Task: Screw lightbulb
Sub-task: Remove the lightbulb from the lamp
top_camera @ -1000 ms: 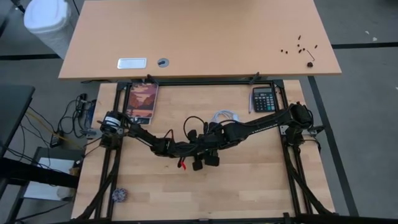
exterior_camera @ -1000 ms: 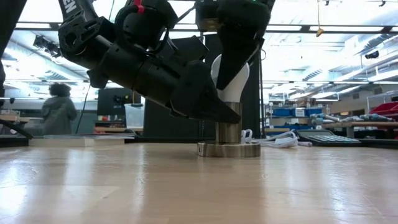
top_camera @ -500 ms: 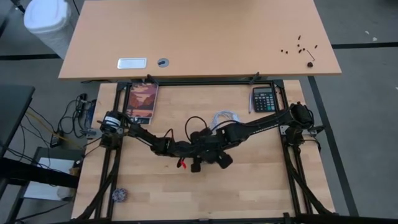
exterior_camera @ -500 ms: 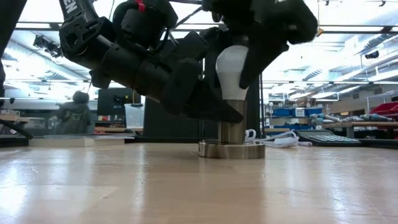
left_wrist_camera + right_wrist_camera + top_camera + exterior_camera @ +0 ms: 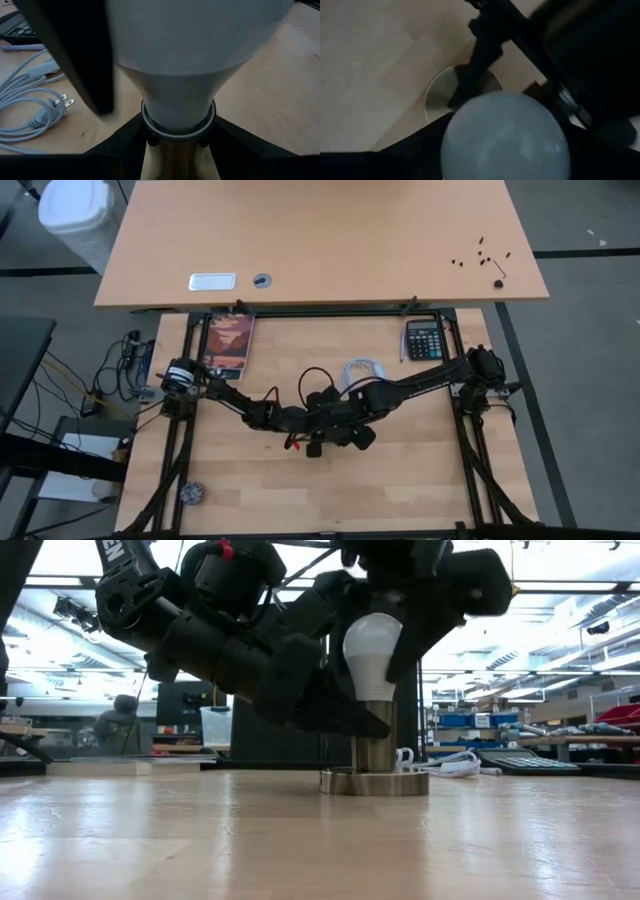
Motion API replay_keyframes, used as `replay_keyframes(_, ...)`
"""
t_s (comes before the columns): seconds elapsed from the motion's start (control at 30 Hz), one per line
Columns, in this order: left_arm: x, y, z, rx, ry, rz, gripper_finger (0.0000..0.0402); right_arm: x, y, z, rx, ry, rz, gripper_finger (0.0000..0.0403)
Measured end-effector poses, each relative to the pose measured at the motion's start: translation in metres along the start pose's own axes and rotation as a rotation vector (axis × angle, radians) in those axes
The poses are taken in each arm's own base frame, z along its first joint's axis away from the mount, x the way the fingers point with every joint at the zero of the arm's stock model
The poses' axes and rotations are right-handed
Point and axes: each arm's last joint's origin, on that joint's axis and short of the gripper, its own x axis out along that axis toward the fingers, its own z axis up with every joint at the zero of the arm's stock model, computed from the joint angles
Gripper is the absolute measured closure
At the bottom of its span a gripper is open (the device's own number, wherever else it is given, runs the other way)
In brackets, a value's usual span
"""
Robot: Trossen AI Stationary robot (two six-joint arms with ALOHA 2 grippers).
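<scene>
The white lightbulb (image 5: 372, 648) stands upright with its narrow end in the silvery socket (image 5: 374, 780), whose round base lies flat on the wooden table. My left gripper (image 5: 345, 720) reaches in low from the table's left and is shut on the socket's upright stem (image 5: 177, 162). My right gripper (image 5: 505, 150) comes from above and is open around the bulb (image 5: 505, 137). In the high view both arms meet at mid-table (image 5: 330, 428) and hide bulb and socket. My left gripper pinches the socket's upright stem (image 5: 160, 165) between its two fingers, just under the bulb's neck. The fingers slant down from the table's left and lie across the stem. The socket's base stays on the table. My right gripper has its two fingers open around the bulb's round upper part (image 5: 470, 145). The fingers (image 5: 415, 635) come from above, pointing down along the bulb's sides. The bulb stands upright in the socket.
A coiled white cord with a plug (image 5: 362, 370) lies just behind the socket. A calculator (image 5: 424, 339) is at the far right and a picture book (image 5: 229, 342) at the far left. A small round dark thing (image 5: 192, 493) lies near the front left. A person (image 5: 120, 725) stands in the room behind.
My right gripper has turned about the upright bulb: its finger, which stood in front of the bulb in the low view, has swung round to the bulb's right side. My left gripper has stayed on the stem. The bulb remains upright in the socket.
</scene>
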Motion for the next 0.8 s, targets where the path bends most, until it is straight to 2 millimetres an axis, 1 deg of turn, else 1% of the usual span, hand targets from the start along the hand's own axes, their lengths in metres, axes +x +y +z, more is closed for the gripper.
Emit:
replay_keyframes(0.07,0.0,0.0,0.0,0.001,0.0,-0.002,0.0208,-0.008,-0.001,0.004,0.061,-0.008,-0.01,0.009)
replay_keyframes(0.23,0.0,0.0,0.0,-0.012,0.001,-0.002,0.0208,-0.032,-0.006,0.014,0.232,-0.034,-0.018,0.0041)
replay_keyframes(0.3,0.0,0.0,0.0,-0.017,0.002,-0.002,0.0208,-0.036,-0.004,0.014,0.31,-0.01,-0.022,0.0025)
replay_keyframes(0.4,0.0,0.0,0.0,-0.017,0.002,-0.001,0.0208,-0.036,0.002,0.012,0.436,0.046,-0.039,0.0013)
replay_keyframes(0.5,0.0,0.0,0.0,-0.018,0.002,-0.001,0.0208,-0.033,0.003,0.012,0.596,0.051,-0.073,0.0013)
replay_keyframes(0.57,0.0,0.0,0.0,-0.018,0.003,-0.001,0.0208,-0.03,0.005,0.01,0.672,0.062,-0.075,0.0017)
replay_keyframes(0.7,0.0,0.0,0.0,-0.018,0.003,0.0,0.0208,-0.02,0.005,0.008,0.767,0.079,-0.057,0.0023)
replay_keyframes(0.8,0.0,0.0,0.0,-0.018,0.003,0.002,0.0208,-0.009,0.006,0.01,0.771,0.092,-0.046,0.0025)
